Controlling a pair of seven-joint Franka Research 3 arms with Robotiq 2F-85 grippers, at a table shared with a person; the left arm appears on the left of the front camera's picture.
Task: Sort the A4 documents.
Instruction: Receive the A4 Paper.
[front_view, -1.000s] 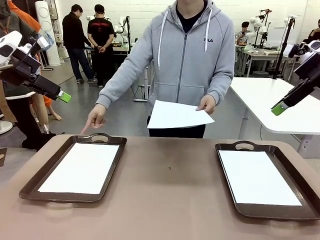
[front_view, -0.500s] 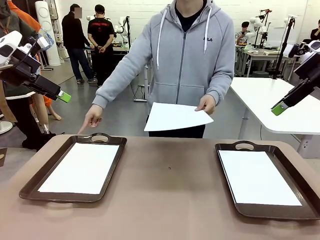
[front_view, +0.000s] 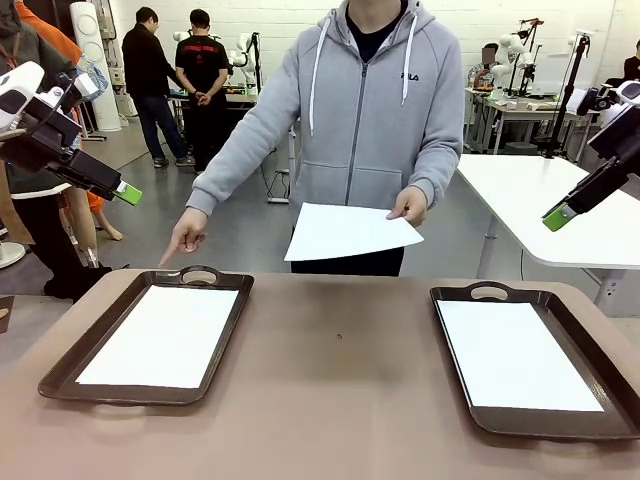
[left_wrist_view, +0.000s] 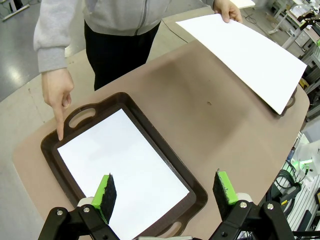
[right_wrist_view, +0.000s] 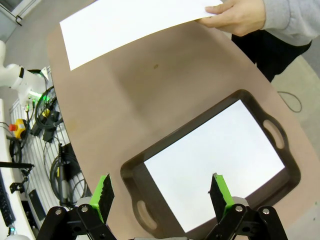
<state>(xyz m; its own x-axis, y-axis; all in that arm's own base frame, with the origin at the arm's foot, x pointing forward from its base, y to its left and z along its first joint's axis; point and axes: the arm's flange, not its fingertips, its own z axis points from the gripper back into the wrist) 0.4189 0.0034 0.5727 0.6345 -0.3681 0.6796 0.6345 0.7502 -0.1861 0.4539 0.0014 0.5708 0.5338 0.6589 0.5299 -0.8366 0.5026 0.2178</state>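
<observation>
**Both grippers raised and wide open while a person offers a sheet**

In the front view the left gripper (front_view: 128, 193) hangs high at 9 o'clock and the right gripper (front_view: 560, 215) at 3 o'clock, each well above the brown rounded table (front_view: 340, 400) and holding nothing. The wrist views show what that view cannot: each pair of green pads stands wide apart with only air between them, the left gripper (left_wrist_view: 166, 189) above the left dark brown handled tray (left_wrist_view: 165, 150), the right gripper (right_wrist_view: 161, 194) above the right dark brown handled tray (right_wrist_view: 131, 172).

A thin white A4 sheet (front_view: 165, 335) lies flat in the left tray (front_view: 80, 352), at 8 o'clock in the front view; a second white A4 sheet (front_view: 515, 355) lies flat in the right tray (front_view: 452, 360), at 4 o'clock. A third white sheet (front_view: 350, 232) is held above the table's far edge, near 12 o'clock, by the hand (front_view: 410, 206) of a person in a grey hooded top (front_view: 370, 110). The person's other hand (front_view: 188, 236) points a finger down at the left tray's far handle (the left wrist view shows the fingertip at the tray's rim).

The room is a workshop with a grey floor (front_view: 250, 220), a white table (front_view: 540, 200) at 2 o'clock and people standing far off.

The table's middle strip between the trays lies bare.
</observation>
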